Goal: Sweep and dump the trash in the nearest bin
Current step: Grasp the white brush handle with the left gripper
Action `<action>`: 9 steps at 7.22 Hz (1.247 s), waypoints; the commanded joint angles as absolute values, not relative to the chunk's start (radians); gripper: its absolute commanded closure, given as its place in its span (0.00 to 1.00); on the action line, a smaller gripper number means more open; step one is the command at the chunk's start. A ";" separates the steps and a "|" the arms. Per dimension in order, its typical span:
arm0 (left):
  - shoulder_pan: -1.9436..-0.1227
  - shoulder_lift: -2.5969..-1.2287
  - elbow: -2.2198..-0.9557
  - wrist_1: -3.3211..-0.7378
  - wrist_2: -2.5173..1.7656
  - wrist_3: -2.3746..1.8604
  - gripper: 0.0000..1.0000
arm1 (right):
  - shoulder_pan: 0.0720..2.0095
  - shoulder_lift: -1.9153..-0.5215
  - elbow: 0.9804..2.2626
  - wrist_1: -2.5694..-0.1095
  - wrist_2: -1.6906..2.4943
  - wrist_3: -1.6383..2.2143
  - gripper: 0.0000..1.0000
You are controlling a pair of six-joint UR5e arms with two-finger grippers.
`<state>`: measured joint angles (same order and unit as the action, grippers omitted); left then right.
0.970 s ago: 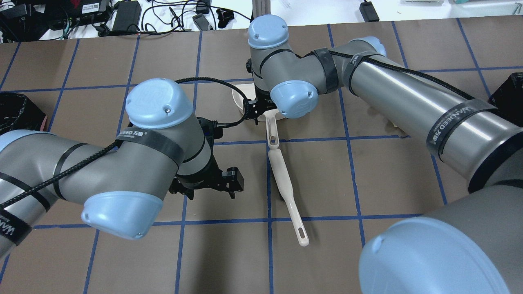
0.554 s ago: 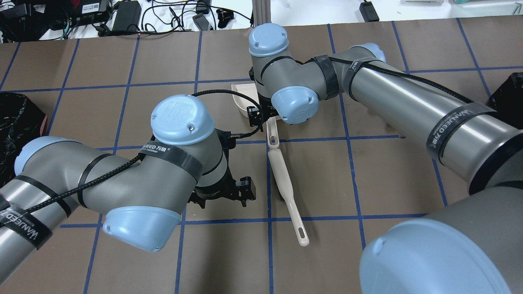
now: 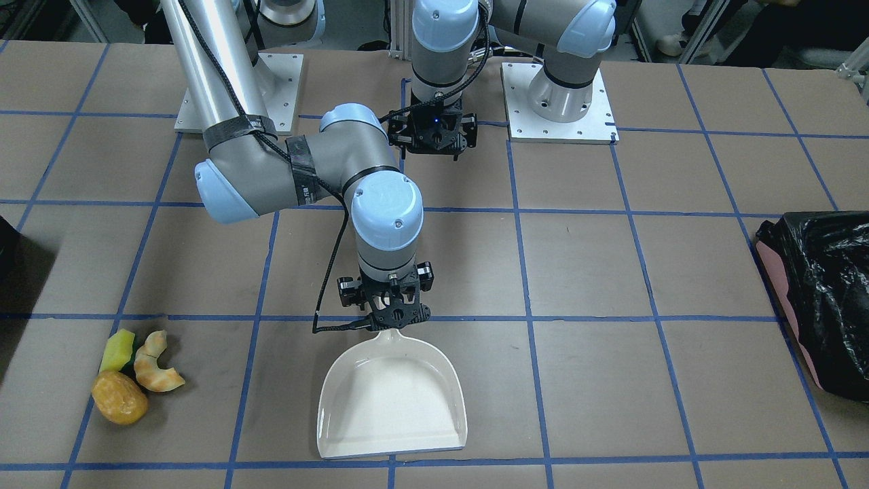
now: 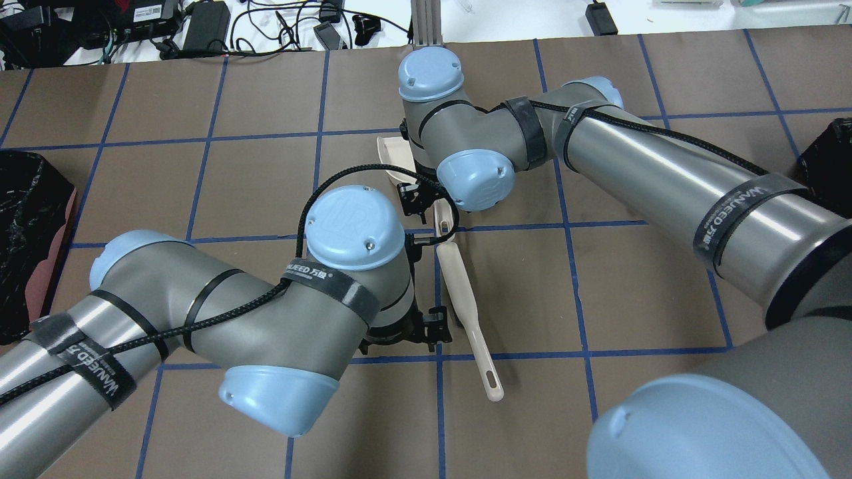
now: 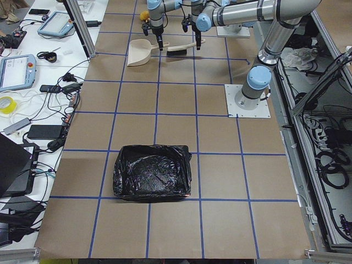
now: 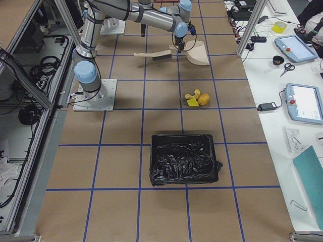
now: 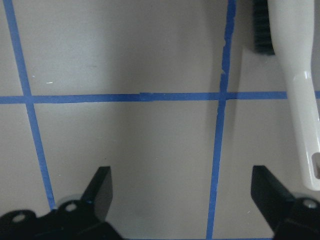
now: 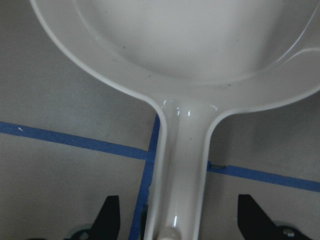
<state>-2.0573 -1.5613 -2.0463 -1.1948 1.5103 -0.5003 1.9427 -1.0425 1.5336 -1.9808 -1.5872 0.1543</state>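
The trash (image 3: 132,377), a yellow-green sponge piece, a pale curved bread piece and an orange-brown bun, lies in a small pile at the table's right end and also shows in the exterior right view (image 6: 196,97). The bin (image 6: 184,159) stands past that pile; only a dark slab of it (image 3: 5,248) shows in the front-facing view. A white dustpan (image 3: 392,401) lies flat. My right gripper (image 8: 182,220) is open and straddles the dustpan's handle (image 4: 444,223). A cream brush (image 4: 466,299) lies beside it. My left gripper (image 7: 182,200) is open over bare table, left of the brush handle (image 7: 300,100).
A pink bin lined with a crinkly black bag (image 3: 821,299) stands at the table's left end. The arms' base plates (image 3: 560,102) sit at the robot's side of the table. Cables and devices (image 4: 200,26) lie on the white bench beyond the far edge.
My left arm has swung right, bringing its gripper close beside the brush. The right gripper has shifted slightly over the dustpan handle. Brush and dustpan have not moved.
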 commanded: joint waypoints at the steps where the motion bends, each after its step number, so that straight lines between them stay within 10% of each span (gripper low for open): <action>1: -2.109 -1.618 -2.048 -1.120 1.509 -0.584 0.02 | 1.944 -1.048 1.528 -1.916 -1.588 0.150 0.17; 6: -2.135 -1.647 -2.045 -1.108 1.508 -0.682 0.01 | 1.941 -1.052 1.526 -1.914 -1.546 0.164 0.30; 9: -2.184 -1.709 -2.039 -1.013 1.484 -0.764 0.01 | 1.937 -1.055 1.529 -1.911 -1.543 0.166 0.57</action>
